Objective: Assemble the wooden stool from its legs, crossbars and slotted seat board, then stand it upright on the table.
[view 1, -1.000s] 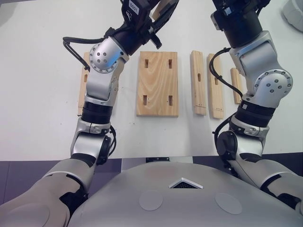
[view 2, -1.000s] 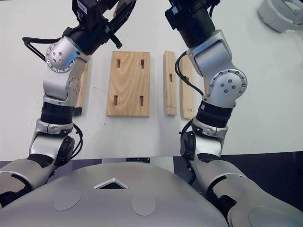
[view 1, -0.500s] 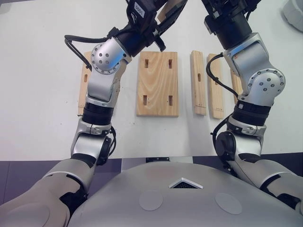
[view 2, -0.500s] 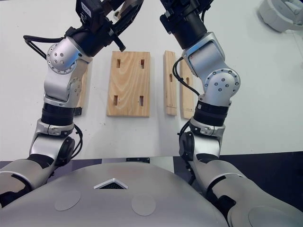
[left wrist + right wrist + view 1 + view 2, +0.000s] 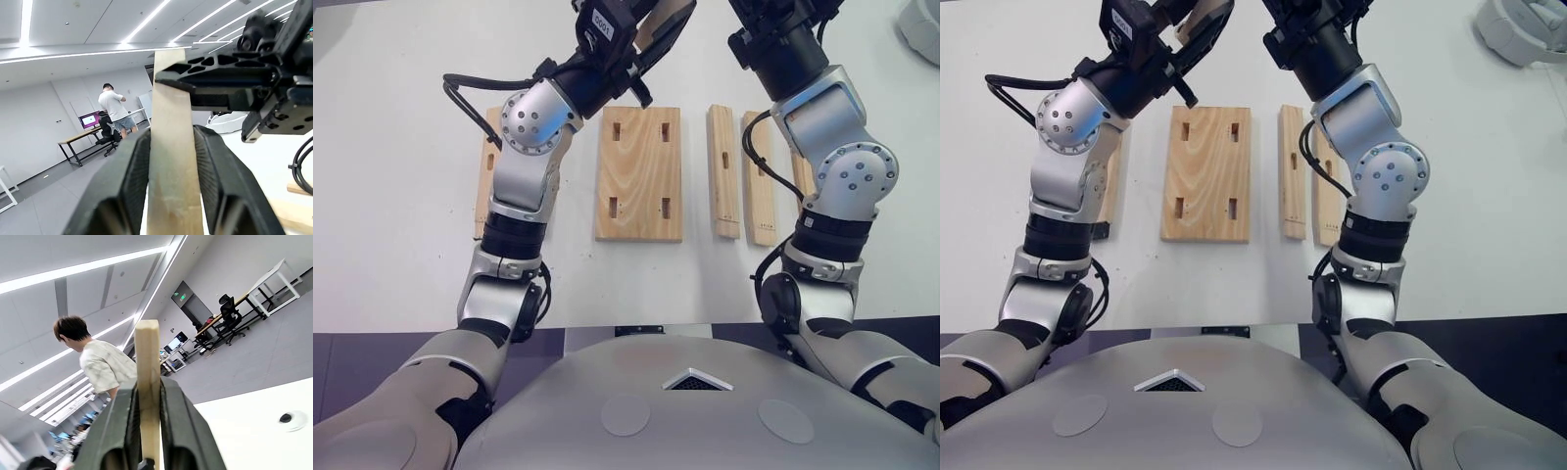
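Above the far end of the surface (image 5: 391, 147), we are seeing both arms raised. The left end effector (image 5: 171, 137) is gripping a wooden bar (image 5: 168, 61) by its flat sides. The right end effector (image 5: 147, 384) is clamping a thin wooden piece (image 5: 146, 347) edge-on. The bar's long axis is slanting toward the right end effector, just beside its free end; whether they are touching, we cannot tell. The slotted seat board (image 5: 639, 173) is lying flat below, between the arms, with legs (image 5: 723, 171) lying parallel on either side.
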Available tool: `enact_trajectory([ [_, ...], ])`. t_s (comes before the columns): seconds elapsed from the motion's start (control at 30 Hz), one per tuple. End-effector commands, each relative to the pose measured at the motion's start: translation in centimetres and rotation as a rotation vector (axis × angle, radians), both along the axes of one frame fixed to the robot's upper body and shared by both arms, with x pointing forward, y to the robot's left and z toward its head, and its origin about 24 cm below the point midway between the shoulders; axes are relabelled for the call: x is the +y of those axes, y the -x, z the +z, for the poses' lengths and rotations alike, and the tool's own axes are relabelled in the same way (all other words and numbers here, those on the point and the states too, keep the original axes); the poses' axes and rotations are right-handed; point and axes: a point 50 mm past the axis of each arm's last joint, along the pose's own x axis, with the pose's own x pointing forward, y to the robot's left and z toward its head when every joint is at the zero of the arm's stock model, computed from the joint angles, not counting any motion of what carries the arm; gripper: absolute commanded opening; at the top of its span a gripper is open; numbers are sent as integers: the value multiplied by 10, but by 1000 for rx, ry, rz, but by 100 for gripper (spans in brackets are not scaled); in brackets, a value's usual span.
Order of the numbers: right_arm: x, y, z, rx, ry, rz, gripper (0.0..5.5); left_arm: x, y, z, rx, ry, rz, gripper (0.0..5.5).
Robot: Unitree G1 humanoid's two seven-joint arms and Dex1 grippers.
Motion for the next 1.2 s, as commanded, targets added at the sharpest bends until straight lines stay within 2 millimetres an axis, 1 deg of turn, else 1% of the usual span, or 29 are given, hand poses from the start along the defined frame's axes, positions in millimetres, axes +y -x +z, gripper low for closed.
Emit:
enact_trajectory([
  [0.03,-17,-1,-6,-18,101,-262,42,8,-1,-7,78,-10,12,195],
  [0.1,-32,6,-17,8,141,-400,42,18,0,-5,102,22,47,233],
  [0.13,-42,15,-25,18,205,-479,42,26,1,-3,113,53,71,248],
  [0.17,-52,26,-37,20,321,-546,42,36,4,-2,119,71,105,269],
  [0.2,-59,40,-46,37,375,-586,42,47,7,-4,128,84,150,278],
  [0.23,-64,51,-53,58,393,-608,42,58,10,-7,142,102,204,298],
  [0.27,-65,60,-58,58,424,-615,42,71,12,-12,156,105,274,314],
  [0.33,-65,72,-70,60,462,-610,42,93,17,-21,188,133,398,319],
  [0.4,-64,76,-84,69,494,-598,42,104,18,-27,207,151,470,319],
  [0.47,-63,79,-96,81,501,-594,42,111,16,-30,218,150,521,319],
  [0.6,-59,79,-105,87,492,-617,42,117,14,-32,225,146,556,319],
  [0.73,-55,77,-121,131,525,-589,42,118,12,-32,228,145,553,319],
  [0.87,-55,74,-131,164,575,-611,42,116,10,-30,225,143,542,319],
  [0.93,-56,75,-134,171,607,-627,42,116,10,-29,225,143,539,319],
  [1.03,-57,74,-135,154,705,-644,42,116,10,-29,225,144,539,319],
  [1.1,-56,70,-131,116,726,-639,42,114,11,-28,221,145,539,319],
  [1.2,-59,71,-130,39,772,-630,42,112,11,-27,216,144,530,319],
])
